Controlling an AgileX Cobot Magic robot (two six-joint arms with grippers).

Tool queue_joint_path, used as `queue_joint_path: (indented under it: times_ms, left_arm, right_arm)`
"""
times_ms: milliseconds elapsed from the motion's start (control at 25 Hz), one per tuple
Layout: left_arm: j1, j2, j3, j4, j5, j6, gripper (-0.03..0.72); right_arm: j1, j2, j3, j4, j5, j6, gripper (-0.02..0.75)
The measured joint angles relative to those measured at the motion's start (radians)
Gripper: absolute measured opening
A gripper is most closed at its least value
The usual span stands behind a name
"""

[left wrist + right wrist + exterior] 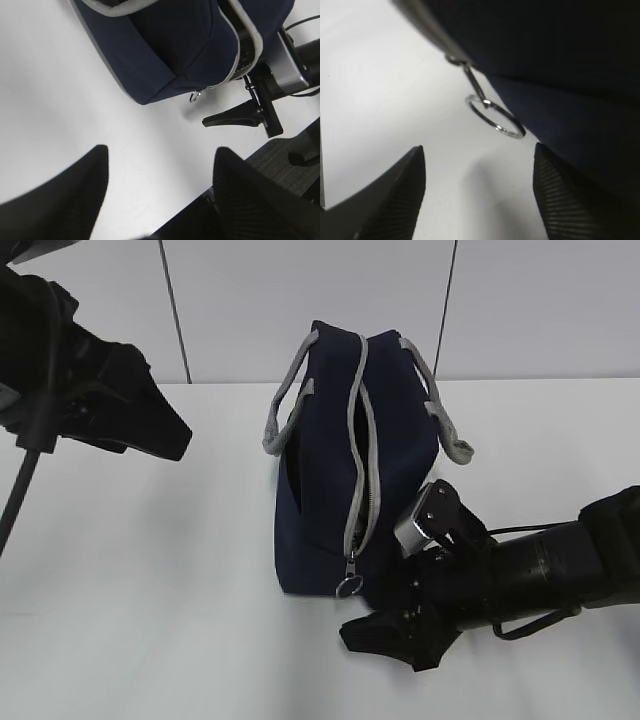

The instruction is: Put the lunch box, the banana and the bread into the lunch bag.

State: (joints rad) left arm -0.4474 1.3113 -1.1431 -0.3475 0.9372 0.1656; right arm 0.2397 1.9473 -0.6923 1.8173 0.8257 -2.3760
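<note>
The navy lunch bag (pixel 330 490) stands in the middle of the white table with its grey handles hanging down at its sides. Its grey zipper (pixel 364 480) runs down the front end to the round metal pull ring (pixel 349 586). My right gripper (pixel 362 612) is open, low on the table just right of the ring. In the right wrist view the ring (pixel 495 117) hangs a short way ahead of the open gripper (pixel 479 152), untouched. My left gripper (pixel 172 437) hovers open and empty at the far left. It is also open in its own view (pixel 160 155). The lunch box, banana and bread are out of view.
The white table (pixel 150 570) stretches left of the bag, with a grey panelled wall (pixel 250 300) behind it. The left wrist view shows the bag (pixel 175 45), its ring (pixel 195 96), a right gripper finger (pixel 230 119) and the table's edge over grey floor (pixel 280 160).
</note>
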Motion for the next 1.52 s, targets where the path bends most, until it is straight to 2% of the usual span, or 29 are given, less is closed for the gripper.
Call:
queue_joint_path:
  times_ms: [1520]
  left_arm:
    - [0.000, 0.000, 0.000, 0.005, 0.036, 0.007, 0.445]
  right_arm:
    - [0.000, 0.016, -0.030, -0.002, 0.067, -0.103, 0.516]
